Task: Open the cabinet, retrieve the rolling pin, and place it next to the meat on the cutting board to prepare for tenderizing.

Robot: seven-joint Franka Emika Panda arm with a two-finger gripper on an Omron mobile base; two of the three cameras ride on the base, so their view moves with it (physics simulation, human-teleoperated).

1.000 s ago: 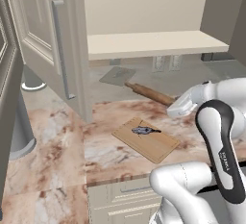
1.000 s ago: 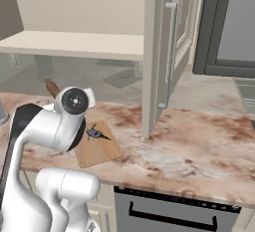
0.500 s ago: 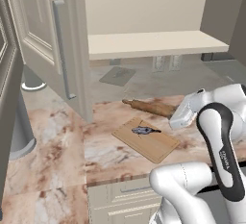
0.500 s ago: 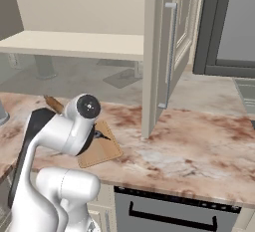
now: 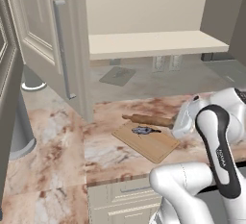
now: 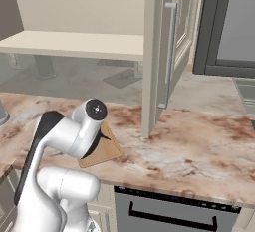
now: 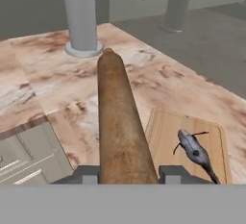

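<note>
- Hand view: gripper [image 7: 129, 174] clamping the rolling pin [image 7: 120, 122] between both fingertips, pin stretching away over the marble counter [image 7: 43, 81].
- Now lying lower than a second ago, just beside the cutting board [image 5: 146, 141], alongside the meat [image 5: 142, 130].
- Standing open as before: cabinet [image 5: 57, 50] doors.

A marble counter [image 5: 53, 170] with brown and cream veins is running across the front, and it is turning a corner on the left. Below it, cream drawer fronts [image 5: 120, 201] are showing, and a dark appliance door with a black handle [image 6: 172, 215] is sitting under the counter on the right. A grey backsplash wall [image 6: 74, 79] is standing behind, with a pale outlet plate [image 5: 163, 63]. A tall grey column [image 7: 81, 18] is rising from the counter.
</note>
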